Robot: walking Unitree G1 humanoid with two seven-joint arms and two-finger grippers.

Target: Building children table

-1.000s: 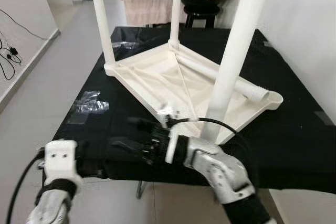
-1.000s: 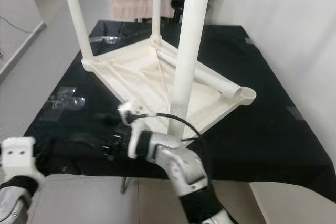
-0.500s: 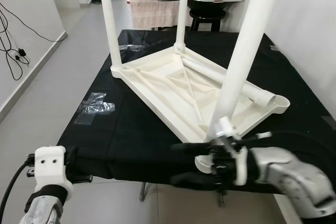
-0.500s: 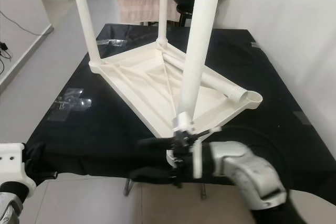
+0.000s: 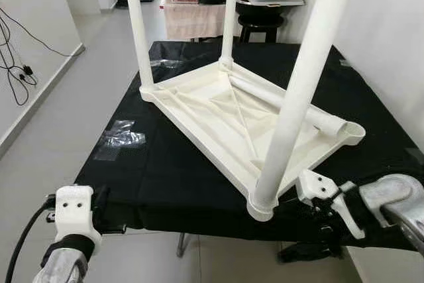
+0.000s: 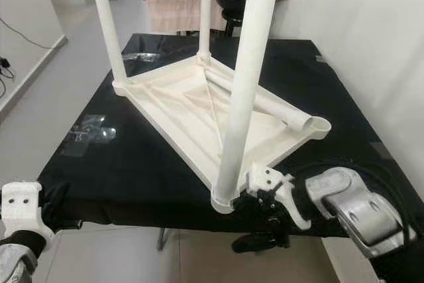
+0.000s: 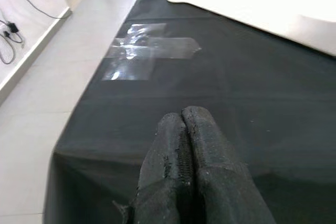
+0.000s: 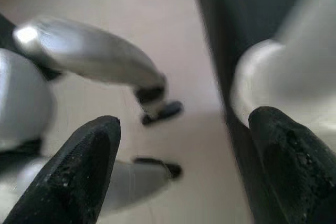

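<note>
A white children's table (image 5: 218, 107) lies upside down on the black-covered worktable (image 5: 165, 164). Three legs stand up from its corners: a near one (image 5: 299, 91), a far left one (image 5: 137, 31) and a far one (image 5: 229, 11). A loose fourth leg (image 5: 262, 93) lies across the underside. My right gripper (image 6: 255, 225) is open, low at the worktable's front edge, just right of the near leg's corner socket (image 8: 273, 77). My left gripper (image 7: 181, 115) is shut and empty, over the cloth at the front left edge.
Clear tape lies on the cloth at the left, more (image 5: 162, 62) at the far edge. A black stool (image 5: 258, 21) and storage boxes stand behind the worktable. A white wall runs along the right. Cables (image 5: 16, 64) hang on the wall at left.
My right gripper has swept from left of the near leg across to its right and dropped lower at the front edge. The left gripper has hardly moved. The camera shifted slightly.
</note>
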